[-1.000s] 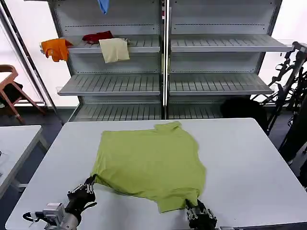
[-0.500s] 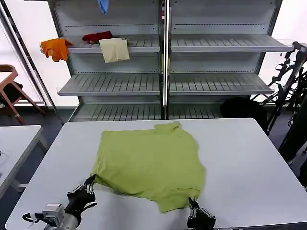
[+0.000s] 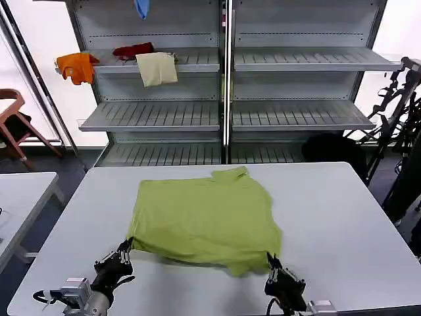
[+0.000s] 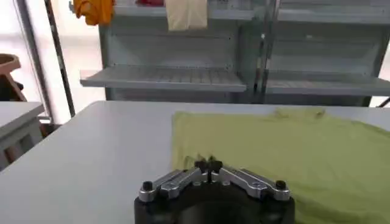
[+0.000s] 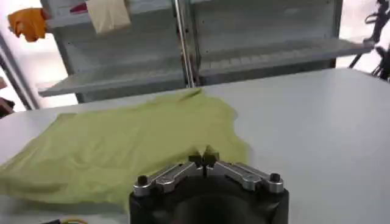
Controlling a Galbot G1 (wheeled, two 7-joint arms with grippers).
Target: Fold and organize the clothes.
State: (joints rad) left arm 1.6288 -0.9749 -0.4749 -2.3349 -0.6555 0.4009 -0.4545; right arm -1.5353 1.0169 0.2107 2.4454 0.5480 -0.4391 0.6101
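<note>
The fabric pinched by the left gripper is hidden behind its closed fingertips, as is that at the right gripper. The T-shirt is cut off by the left wrist picture's edge. Its near hem is held up off the table, the underside unseen.

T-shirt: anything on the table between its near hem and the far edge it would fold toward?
Nothing visible. The T-shirt lies alone on the table. The left gripper is shut on its near left corner and the right gripper on its near right corner. The far part is bare cloth.
</note>
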